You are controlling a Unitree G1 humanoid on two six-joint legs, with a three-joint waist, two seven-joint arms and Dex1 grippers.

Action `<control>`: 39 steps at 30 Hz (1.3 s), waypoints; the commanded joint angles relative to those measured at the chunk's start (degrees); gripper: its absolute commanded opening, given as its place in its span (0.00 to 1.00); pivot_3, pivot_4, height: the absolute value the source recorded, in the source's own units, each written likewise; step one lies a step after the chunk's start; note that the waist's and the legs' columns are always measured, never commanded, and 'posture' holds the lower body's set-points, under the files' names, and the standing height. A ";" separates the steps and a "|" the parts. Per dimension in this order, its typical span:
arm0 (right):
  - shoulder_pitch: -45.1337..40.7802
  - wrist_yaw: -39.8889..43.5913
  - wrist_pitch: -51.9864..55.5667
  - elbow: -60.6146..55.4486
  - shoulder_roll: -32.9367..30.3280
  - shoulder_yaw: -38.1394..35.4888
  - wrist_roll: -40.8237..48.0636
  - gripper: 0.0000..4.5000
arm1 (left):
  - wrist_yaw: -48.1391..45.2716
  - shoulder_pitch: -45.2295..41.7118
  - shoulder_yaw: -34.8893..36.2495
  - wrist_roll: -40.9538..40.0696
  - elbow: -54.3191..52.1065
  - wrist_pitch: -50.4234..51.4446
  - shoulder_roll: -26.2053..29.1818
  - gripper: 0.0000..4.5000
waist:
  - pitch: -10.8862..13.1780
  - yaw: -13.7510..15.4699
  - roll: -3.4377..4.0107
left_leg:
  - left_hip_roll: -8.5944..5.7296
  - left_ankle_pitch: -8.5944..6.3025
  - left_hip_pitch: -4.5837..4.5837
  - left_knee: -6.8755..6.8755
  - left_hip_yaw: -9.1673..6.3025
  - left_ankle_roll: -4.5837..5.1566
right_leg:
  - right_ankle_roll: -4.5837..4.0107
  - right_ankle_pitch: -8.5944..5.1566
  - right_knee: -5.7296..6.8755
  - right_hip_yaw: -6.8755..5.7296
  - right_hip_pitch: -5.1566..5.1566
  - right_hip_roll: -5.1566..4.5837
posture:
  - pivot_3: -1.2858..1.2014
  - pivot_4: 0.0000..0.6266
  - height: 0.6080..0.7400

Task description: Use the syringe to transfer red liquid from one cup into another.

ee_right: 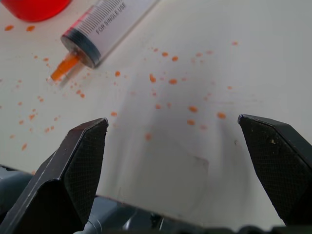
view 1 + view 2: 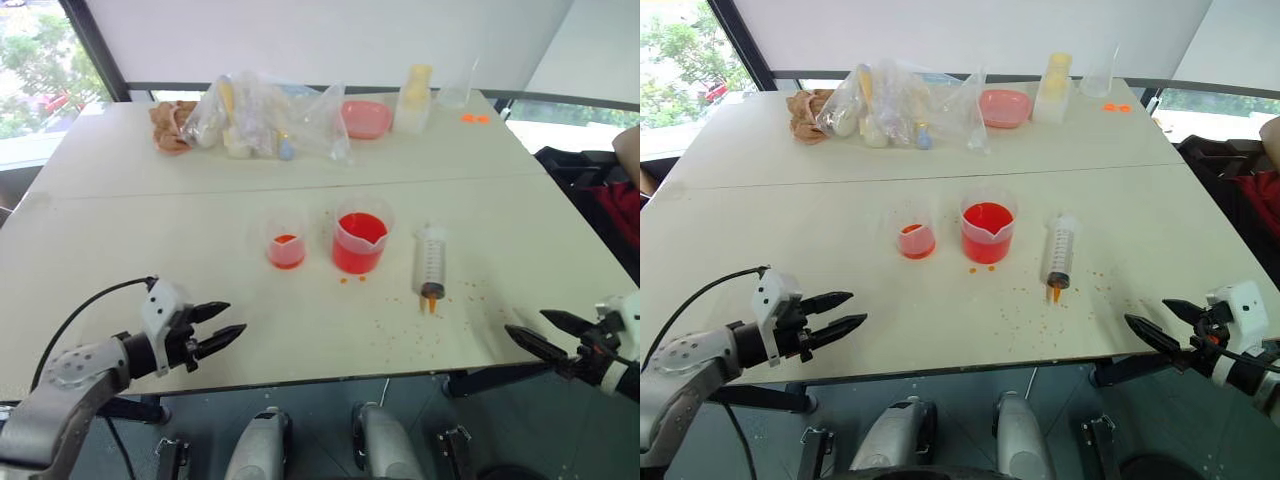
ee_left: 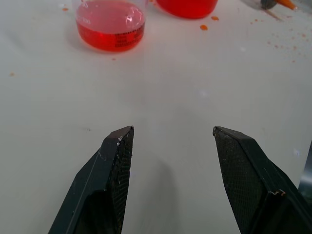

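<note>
The syringe (image 2: 431, 262) lies flat on the white table (image 2: 120, 260), orange tip toward the near edge, just right of the larger spouted beaker (image 2: 360, 243) holding red liquid (image 2: 361, 232). The smaller cup (image 2: 285, 246) stands left of the beaker with a little red liquid in it. My left gripper (image 2: 225, 327) hovers open over the near left of the table, pointing toward the cups. My right gripper (image 2: 545, 330) is open at the near right edge, aimed toward the syringe (image 1: 105, 24). Nothing is between either pair of fingers.
Orange drops (image 2: 440, 320) spatter the table around the syringe tip. At the back stand plastic bags of items (image 2: 255, 118), a pink dish (image 2: 365, 118), a pale yellow bottle (image 2: 414, 98) and a clear cup (image 2: 456, 92). A person's arm (image 2: 628, 150) shows at the far right.
</note>
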 commanded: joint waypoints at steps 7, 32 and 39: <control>-2.47 -2.42 1.69 -0.67 -0.97 2.05 -1.40 0.99 | 0.72 -0.77 -1.91 1.55 -0.62 -2.18 -1.74 0.60 | 0.00 0.05 0.00 | -0.02 -0.01 -0.03 0.00 0.00 0.02 | -0.12 0.08 0.00 0.00 -0.02 0.00 | 0.52 0.24 1.00; -37.78 -12.09 37.58 7.66 -13.11 11.17 3.58 0.99 | -6.96 -14.34 -0.49 -7.46 -1.21 9.90 8.32 0.60 | 0.04 -0.40 0.05 | -0.01 0.00 0.02 0.04 0.00 0.03 | -0.18 0.12 0.11 -0.03 -0.04 0.07 | 0.52 0.24 1.00; -60.68 -9.43 43.23 17.69 -13.33 30.24 -0.07 0.99 | -7.42 -25.14 -0.05 -16.58 -2.04 17.52 10.52 0.60 | 0.07 -0.05 0.03 | -0.11 0.00 -0.31 0.01 -0.04 0.05 | -0.14 0.13 0.01 -0.07 -0.26 -0.02 | 0.52 0.24 1.00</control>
